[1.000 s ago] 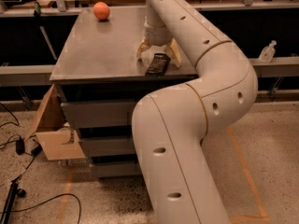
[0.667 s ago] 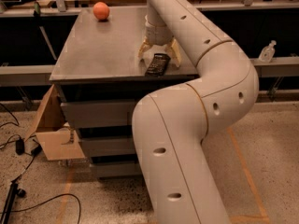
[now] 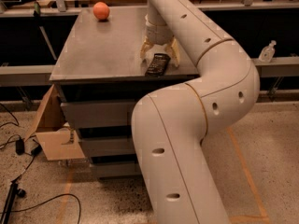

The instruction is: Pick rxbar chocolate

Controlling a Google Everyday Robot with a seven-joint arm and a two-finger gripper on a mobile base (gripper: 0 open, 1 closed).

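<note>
Dim workshop benches ring a grey desk (image 3: 100,48) with an orange ball (image 3: 101,10) at its 11 o'clock corner. At about 4 o'clock on the top, close to the front edge, lies the rxbar chocolate (image 3: 157,65), flat and dark. The end effector (image 3: 160,58) stands just over the bar's far end, its two pale fingers (image 3: 145,49) spread apart, one on each side. I judge this the start of the grasp. Next it should keep closing the fingers on the wrapper, then lift.
</note>
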